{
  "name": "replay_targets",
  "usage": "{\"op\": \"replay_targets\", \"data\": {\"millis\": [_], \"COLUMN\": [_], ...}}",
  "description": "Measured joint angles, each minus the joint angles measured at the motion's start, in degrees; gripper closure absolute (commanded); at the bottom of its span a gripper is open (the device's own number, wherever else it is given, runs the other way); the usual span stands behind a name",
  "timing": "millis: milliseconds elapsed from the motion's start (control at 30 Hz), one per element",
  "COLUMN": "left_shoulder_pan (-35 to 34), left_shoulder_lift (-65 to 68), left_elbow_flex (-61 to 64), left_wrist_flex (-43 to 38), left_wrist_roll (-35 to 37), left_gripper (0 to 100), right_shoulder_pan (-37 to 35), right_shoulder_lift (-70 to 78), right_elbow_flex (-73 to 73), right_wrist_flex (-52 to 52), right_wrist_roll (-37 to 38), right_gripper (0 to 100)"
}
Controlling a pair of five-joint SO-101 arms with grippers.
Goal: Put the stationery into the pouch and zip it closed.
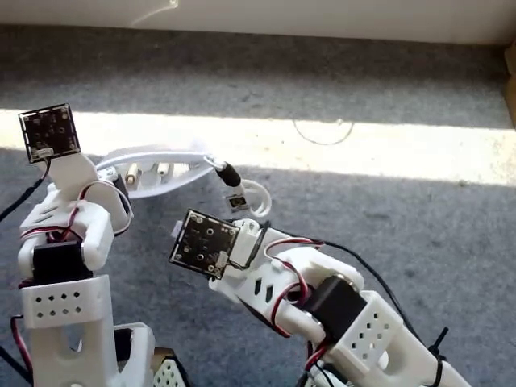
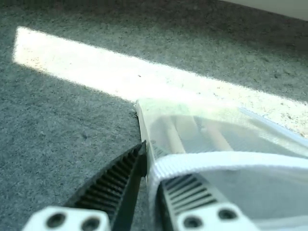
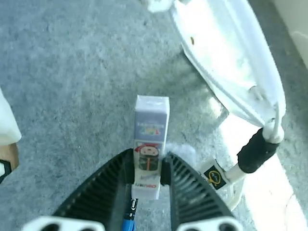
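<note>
A white mesh pouch (image 1: 161,171) is held up above the grey carpet with its mouth gaping, part of it in a strip of sunlight. Wooden pencils (image 2: 174,137) show through its mesh (image 2: 226,144). My left gripper (image 2: 151,169) is shut on the pouch's white rim band at one end. My right gripper (image 3: 149,161) is shut on a small boxed eraser (image 3: 151,137) with a printed sleeve and holds it just short of the pouch (image 3: 231,62). Beside the eraser, the black zipper pull (image 3: 255,149) with a small tag (image 3: 215,176) sticks out from the pouch's end.
Grey carpet (image 1: 387,218) covers the whole work area, crossed by a bright sunlit band (image 1: 363,149). A pale wall edge (image 1: 322,16) runs along the back. The zipper pull's white loop (image 1: 256,196) lies near the right arm's camera (image 1: 205,242).
</note>
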Motion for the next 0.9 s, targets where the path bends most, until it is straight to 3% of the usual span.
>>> {"op": "replay_targets", "data": {"millis": [467,900], "left_shoulder_pan": [0.0,0.0], "left_shoulder_lift": [0.0,0.0], "left_elbow_flex": [0.0,0.0], "left_wrist_flex": [0.0,0.0], "left_wrist_roll": [0.0,0.0], "left_gripper": [99,99], "right_shoulder_pan": [0.0,0.0], "right_shoulder_lift": [-5.4,-5.4], "right_elbow_flex": [12.1,12.2], "right_wrist_flex": [-32.4,-41.8], "right_wrist_roll": [0.0,0.0], "right_gripper": [99.3,99.3]}}
